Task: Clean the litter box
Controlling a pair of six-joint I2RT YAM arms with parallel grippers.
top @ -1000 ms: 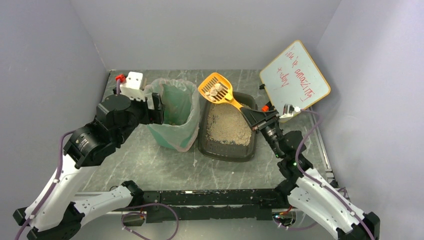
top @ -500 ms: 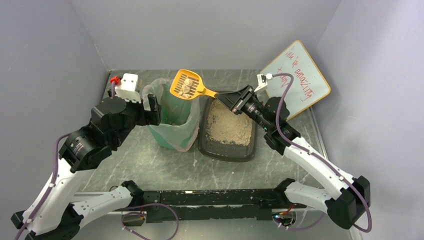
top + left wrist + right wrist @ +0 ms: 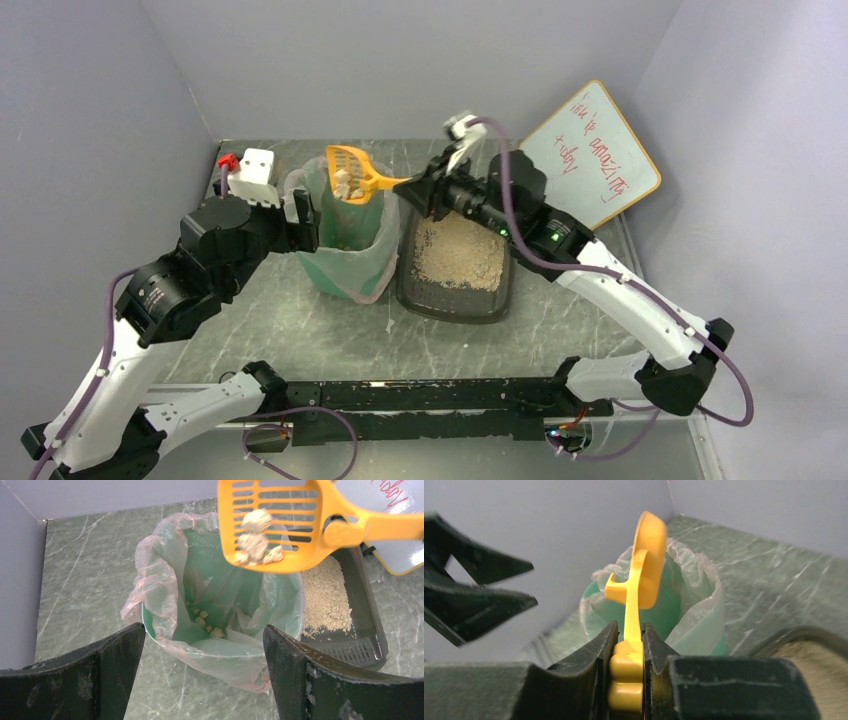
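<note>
Right fingers (image 3: 589, 665) clamped on scoop (image 3: 350, 168) handle, litter box (image 3: 450, 312) below; left fingers (image 3: 112, 670) wide, empty.

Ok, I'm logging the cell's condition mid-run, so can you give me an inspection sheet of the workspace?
Surface: marbled grey table, a small speck beside the bin.
Job's things: litter box holds beige litter; orange scoop carrying clumps is over the green lined bin, which has clumps inside.
Clutter: whiteboard with red writing leans at the right wall.
Hands: left hand open beside the bin; right hand shut on the scoop handle.
Cables: purple cables run along both arms.
Surroundings: plain grey walls.
</note>
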